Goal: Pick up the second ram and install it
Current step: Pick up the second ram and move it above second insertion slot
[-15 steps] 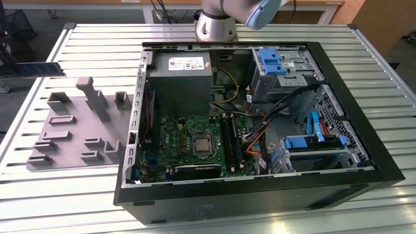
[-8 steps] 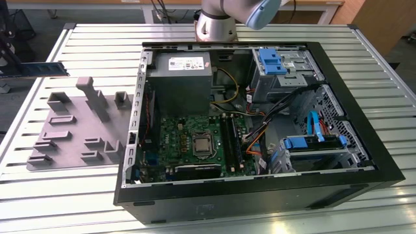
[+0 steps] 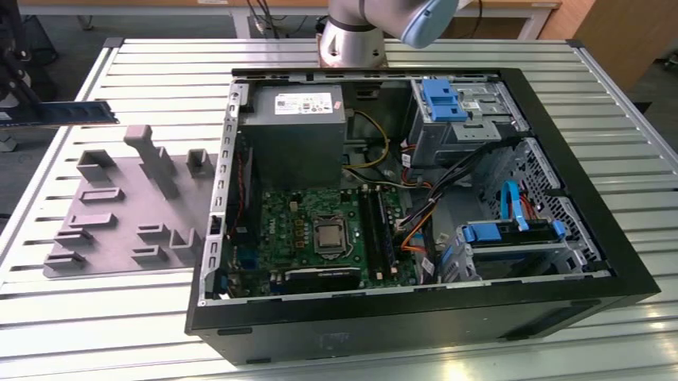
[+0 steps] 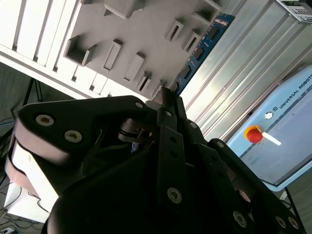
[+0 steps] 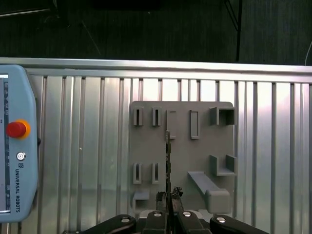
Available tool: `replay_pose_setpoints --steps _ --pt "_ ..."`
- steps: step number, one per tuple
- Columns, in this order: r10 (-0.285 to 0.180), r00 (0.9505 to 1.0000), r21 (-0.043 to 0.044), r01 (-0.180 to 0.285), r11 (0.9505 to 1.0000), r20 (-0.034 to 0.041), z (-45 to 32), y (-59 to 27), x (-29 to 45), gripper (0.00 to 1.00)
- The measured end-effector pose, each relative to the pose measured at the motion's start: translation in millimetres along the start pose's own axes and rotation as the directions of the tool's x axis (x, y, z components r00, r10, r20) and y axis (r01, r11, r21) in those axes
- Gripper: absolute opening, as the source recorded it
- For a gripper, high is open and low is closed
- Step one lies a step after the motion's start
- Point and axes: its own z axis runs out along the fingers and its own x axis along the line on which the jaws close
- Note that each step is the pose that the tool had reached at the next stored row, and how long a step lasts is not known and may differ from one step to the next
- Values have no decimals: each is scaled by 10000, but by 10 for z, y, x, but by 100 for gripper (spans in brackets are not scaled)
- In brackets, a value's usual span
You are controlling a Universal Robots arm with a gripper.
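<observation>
The second ram is a thin blue-green board with dark chips, held level in the air at the exterior view's far left, above the table's edge and behind the grey fixture plate. My gripper is shut on one end of it. In the second wrist view the ram sticks out from my gripper over the plate. The first wrist view has the ram edge-on, rising from my gripper. The long black motherboard slots lie inside the open computer case.
The grey fixture plate carries several raised blocks and pockets. A power supply, drive cages and loose cables crowd the case. A light-blue teach pendant with a red stop button lies on the slatted metal table.
</observation>
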Motion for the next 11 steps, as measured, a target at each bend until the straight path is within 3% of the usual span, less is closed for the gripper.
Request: replay_pose_setpoints --steps 11 --pt "0 10000 0 0 10000 0 -1 -78 1 14"
